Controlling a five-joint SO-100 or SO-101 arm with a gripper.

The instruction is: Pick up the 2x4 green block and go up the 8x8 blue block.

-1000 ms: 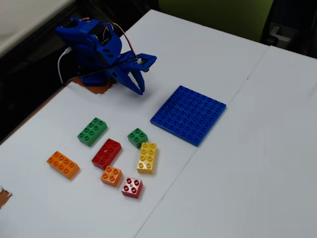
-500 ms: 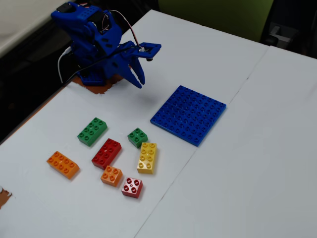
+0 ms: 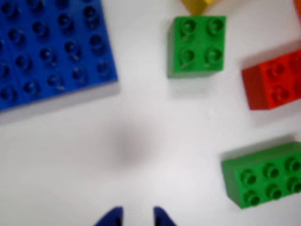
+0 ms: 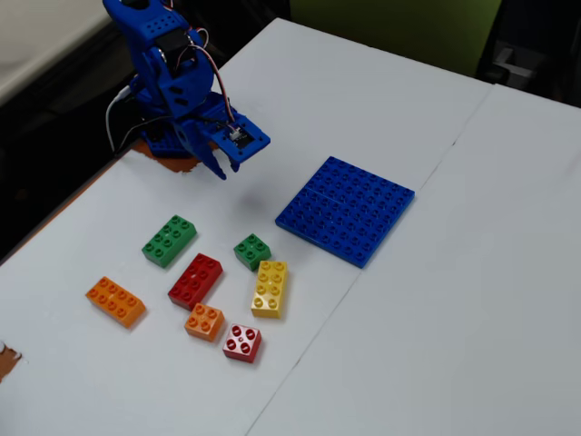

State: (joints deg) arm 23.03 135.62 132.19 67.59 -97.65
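The 2x4 green block lies flat on the white table, left of most of the other bricks; in the wrist view it sits at the lower right, partly cut by the edge. The 8x8 blue block lies flat to the right; in the wrist view it fills the upper left. My blue gripper hangs above bare table, behind the green block and left of the blue plate. Only its two fingertips show in the wrist view. They stand apart with nothing between them.
A small square green brick, a red brick and a yellow brick lie between green block and plate. Orange bricks and a small red brick lie nearer the front.
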